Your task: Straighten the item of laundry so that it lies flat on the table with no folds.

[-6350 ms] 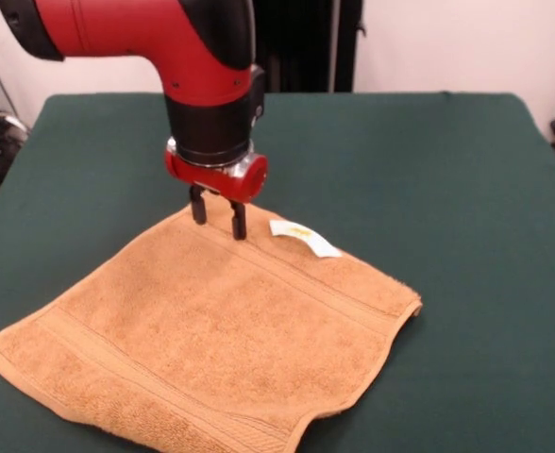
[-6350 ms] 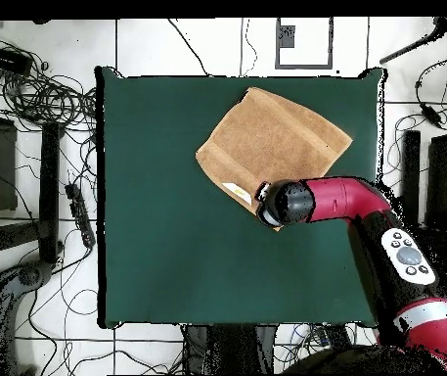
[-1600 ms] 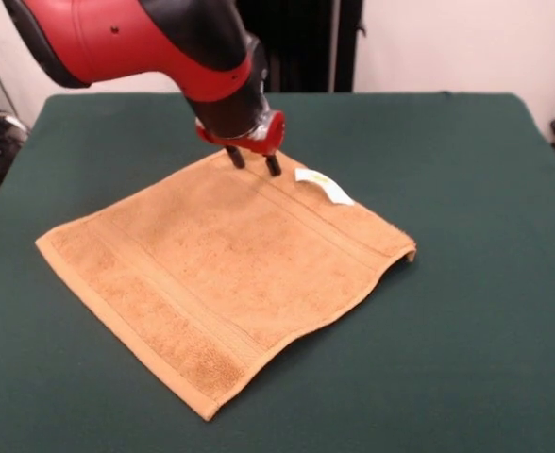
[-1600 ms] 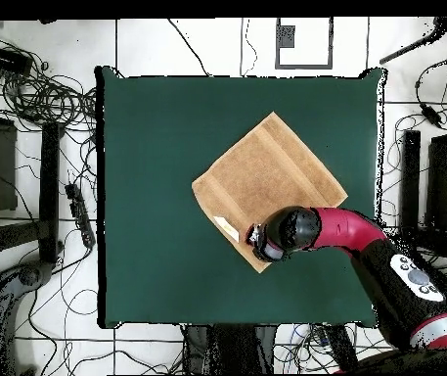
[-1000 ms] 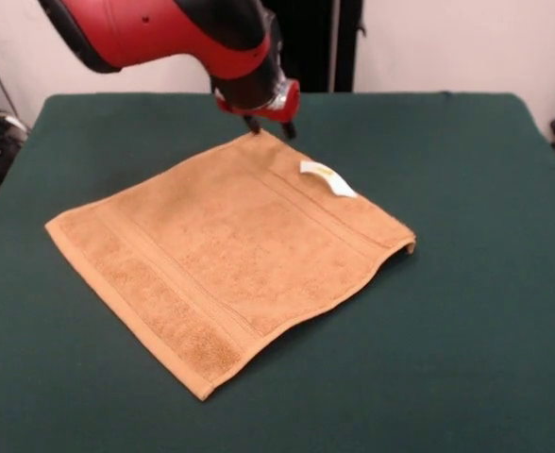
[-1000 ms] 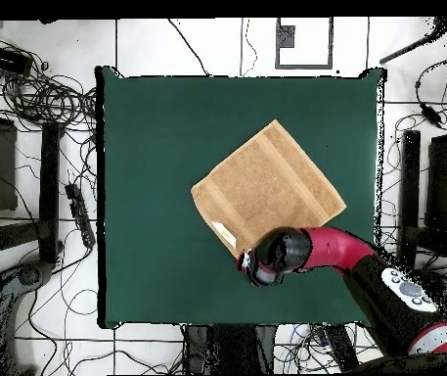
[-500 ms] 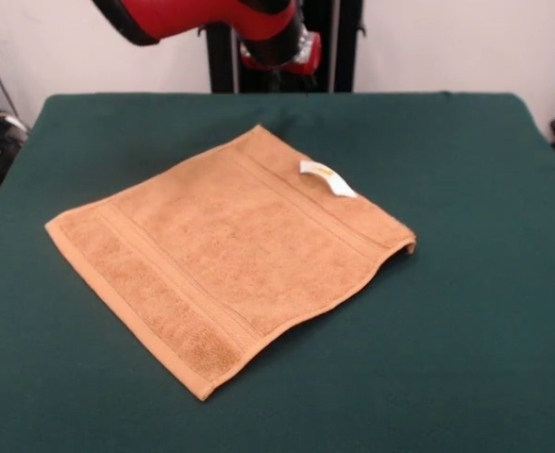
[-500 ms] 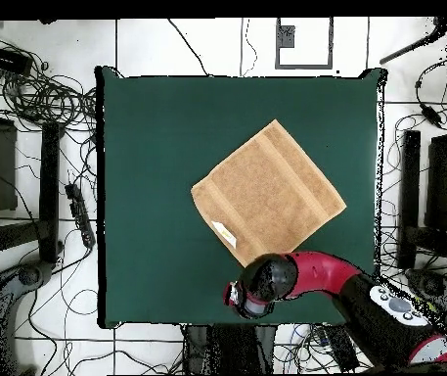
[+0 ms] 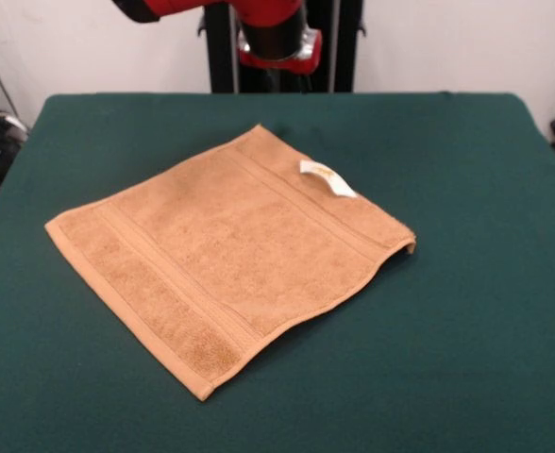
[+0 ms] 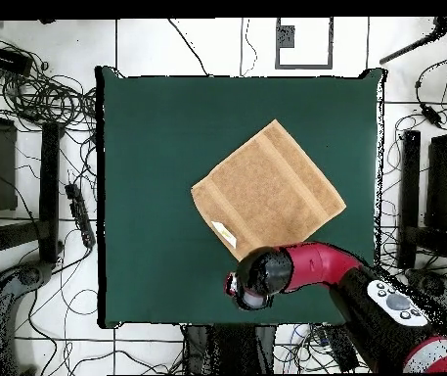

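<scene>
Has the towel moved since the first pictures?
Yes. The towel slid away from the table's front edge toward its middle; the overhead view shows it turned too.

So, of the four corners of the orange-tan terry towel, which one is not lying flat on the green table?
The right-hand corner in the front view: on this orange-tan terry towel, its edge curls up off the green table; the other three lie flat.
</scene>
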### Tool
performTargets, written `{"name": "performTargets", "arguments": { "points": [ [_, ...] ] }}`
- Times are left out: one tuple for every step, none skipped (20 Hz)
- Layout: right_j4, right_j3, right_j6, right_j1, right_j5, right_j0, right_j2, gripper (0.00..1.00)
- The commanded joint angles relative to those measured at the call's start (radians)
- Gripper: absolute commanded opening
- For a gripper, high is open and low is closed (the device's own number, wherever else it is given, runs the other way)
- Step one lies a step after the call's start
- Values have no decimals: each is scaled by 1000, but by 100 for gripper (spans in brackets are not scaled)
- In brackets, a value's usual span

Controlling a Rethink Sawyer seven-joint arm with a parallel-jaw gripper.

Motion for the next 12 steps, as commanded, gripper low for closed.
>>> {"name": "performTargets", "arguments": {
  "points": [
    [12, -131, -44, -20, -204, 13, 111, 100],
    [14, -139, -64, -11, -216, 2, 122, 100],
    [10, -144, -85, -13, -224, -3, 132, 100],
    [13, -155, -108, -8, -213, -9, 142, 100],
    [19, -159, -130, -6, -209, -19, 158, 100],
    [25, -161, -148, -1, -212, -30, 176, 100],
    [41, -159, -157, 4, -209, -43, 194, 100],
    [51, -157, -164, 8, -210, -55, 210, 100],
    [58, -157, -179, 11, -206, -67, 228, 100],
    [70, -154, -199, 22, -202, -87, 255, 100],
    [73, -154, -227, 35, -202, -106, 284, 100],
    [74, -152, -258, 46, -191, -124, 311, 100]
  ]
}}
